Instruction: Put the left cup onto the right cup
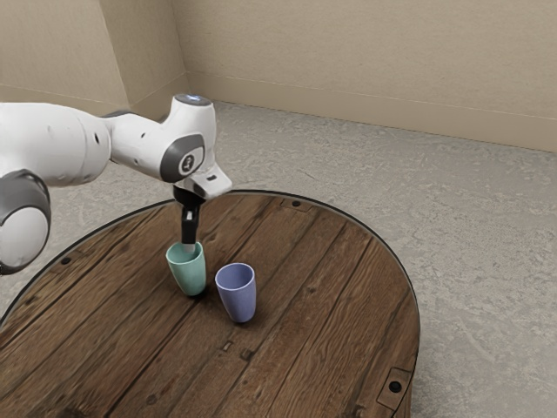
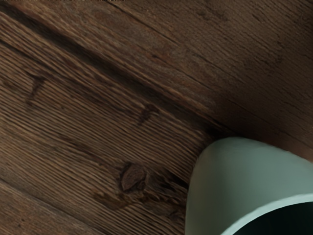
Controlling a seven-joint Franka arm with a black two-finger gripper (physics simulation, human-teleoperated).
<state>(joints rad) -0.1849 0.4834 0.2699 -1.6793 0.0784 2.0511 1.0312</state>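
Beside the purple cup, the tool sits at the green cup, grip impossible to tell; a thin rim pinch could slip.

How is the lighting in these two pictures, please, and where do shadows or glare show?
Exterior view: soft, even light, no glare; the green cup and the purple cup throw only small dark shadows at their bases on the wooden table. Wrist view: the table's planks darken into shadow right beside the green cup, whose matte wall shows no highlight.
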